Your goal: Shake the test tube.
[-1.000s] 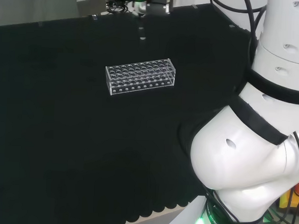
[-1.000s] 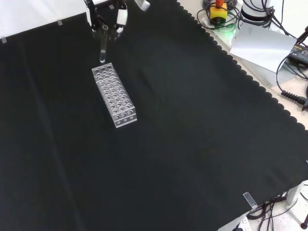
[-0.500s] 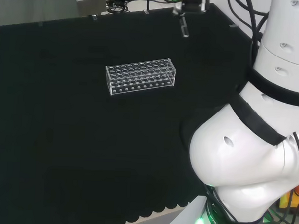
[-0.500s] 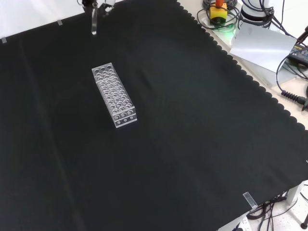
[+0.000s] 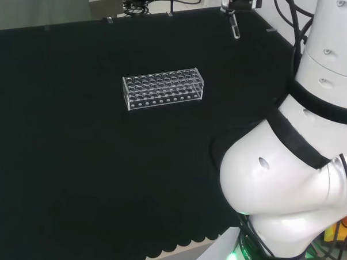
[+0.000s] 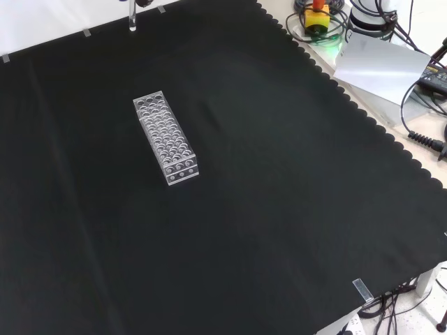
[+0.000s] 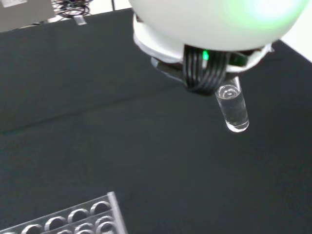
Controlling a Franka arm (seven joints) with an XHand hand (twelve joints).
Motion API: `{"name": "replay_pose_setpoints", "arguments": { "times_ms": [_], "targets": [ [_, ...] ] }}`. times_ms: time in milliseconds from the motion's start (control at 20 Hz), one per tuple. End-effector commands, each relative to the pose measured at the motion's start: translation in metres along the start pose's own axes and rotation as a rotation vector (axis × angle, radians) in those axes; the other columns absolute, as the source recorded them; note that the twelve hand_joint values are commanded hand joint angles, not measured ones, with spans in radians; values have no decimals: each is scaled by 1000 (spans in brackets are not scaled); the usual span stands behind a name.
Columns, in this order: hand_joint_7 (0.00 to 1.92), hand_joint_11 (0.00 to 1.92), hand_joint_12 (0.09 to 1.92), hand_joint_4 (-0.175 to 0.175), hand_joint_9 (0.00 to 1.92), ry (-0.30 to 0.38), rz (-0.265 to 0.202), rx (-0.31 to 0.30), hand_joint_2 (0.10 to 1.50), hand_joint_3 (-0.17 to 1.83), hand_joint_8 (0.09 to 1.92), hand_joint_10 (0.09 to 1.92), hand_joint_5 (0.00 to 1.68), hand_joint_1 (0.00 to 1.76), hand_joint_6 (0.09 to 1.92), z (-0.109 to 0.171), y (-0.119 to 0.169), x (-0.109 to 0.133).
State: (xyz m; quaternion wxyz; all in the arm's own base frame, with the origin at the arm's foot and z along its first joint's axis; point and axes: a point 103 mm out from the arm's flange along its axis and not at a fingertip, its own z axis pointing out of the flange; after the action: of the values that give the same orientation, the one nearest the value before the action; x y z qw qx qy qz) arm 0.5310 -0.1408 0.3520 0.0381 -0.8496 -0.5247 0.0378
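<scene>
Test tube aloft, clear of the rack

The clear, round-bottomed test tube [image 7: 233, 110] hangs nearly upright, rounded end down, over the counter's [image 6: 279, 195] far edge in the head view, well apart from the clear perforated rack [image 5: 162, 88]. Whether the robot hand's [image 5: 239, 1] fingers close round it, I cannot tell.

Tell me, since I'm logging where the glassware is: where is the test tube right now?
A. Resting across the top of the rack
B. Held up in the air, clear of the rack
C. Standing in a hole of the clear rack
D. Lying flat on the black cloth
B: the test tube hangs below the hand above the cloth, while the rack stands apart on the bench with its holes unfilled.
</scene>
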Motion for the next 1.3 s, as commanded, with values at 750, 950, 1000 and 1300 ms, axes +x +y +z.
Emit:
{"name": "replay_pose_setpoints", "arguments": {
  "times_ms": [750,950,1000,1300],
  "targets": [
    [1421,1294,845,-175,1319,241,-331,53,642,602,636,614,1379,1438,144,-11,-55,184],
    [1421,1295,845,-175,1319,221,-301,57,642,602,635,614,1380,1438,143,-6,-51,172],
    [1421,1295,845,-175,1319,214,-289,59,642,602,635,614,1380,1438,142,-4,-50,167],
    [1422,1295,845,-175,1319,136,-206,61,643,601,634,613,1381,1438,139,10,-33,121]
  ]
}}
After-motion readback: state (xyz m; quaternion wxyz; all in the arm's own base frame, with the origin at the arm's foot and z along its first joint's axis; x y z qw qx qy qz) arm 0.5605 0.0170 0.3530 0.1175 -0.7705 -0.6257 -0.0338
